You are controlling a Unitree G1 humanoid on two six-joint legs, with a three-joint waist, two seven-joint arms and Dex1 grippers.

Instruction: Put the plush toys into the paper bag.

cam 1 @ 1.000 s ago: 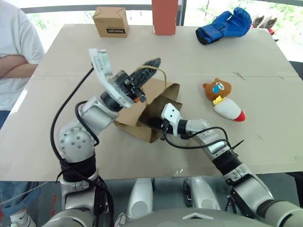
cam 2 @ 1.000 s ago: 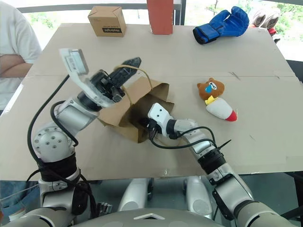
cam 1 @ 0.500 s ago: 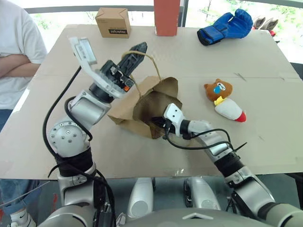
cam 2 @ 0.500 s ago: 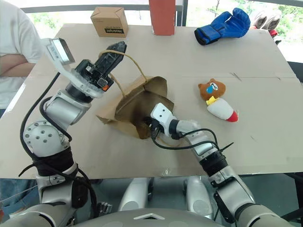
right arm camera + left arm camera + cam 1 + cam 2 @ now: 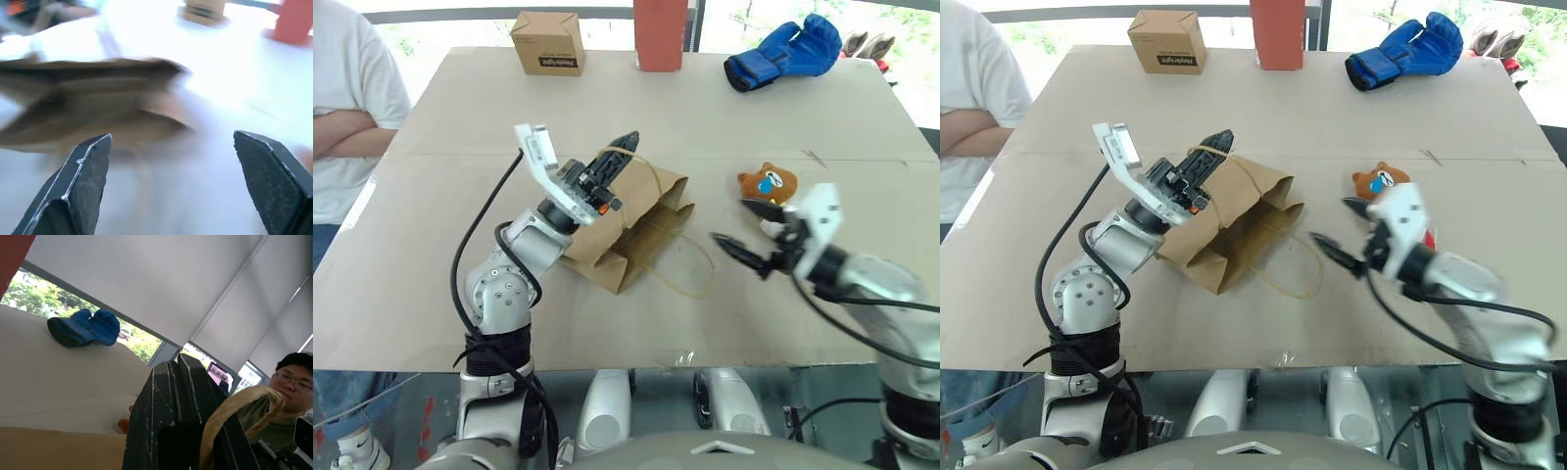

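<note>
Beside the paper bag (image 5: 631, 230) (open and tilted, its handle in the left gripper), the right gripper (image 5: 746, 227) gapes empty.

Tan cardboard-covered table (image 5: 460, 176), grey floor below its near edge, bright windows (image 5: 29, 296) with green trees outside, white roller blinds (image 5: 146, 279) above, daylight glare
</note>
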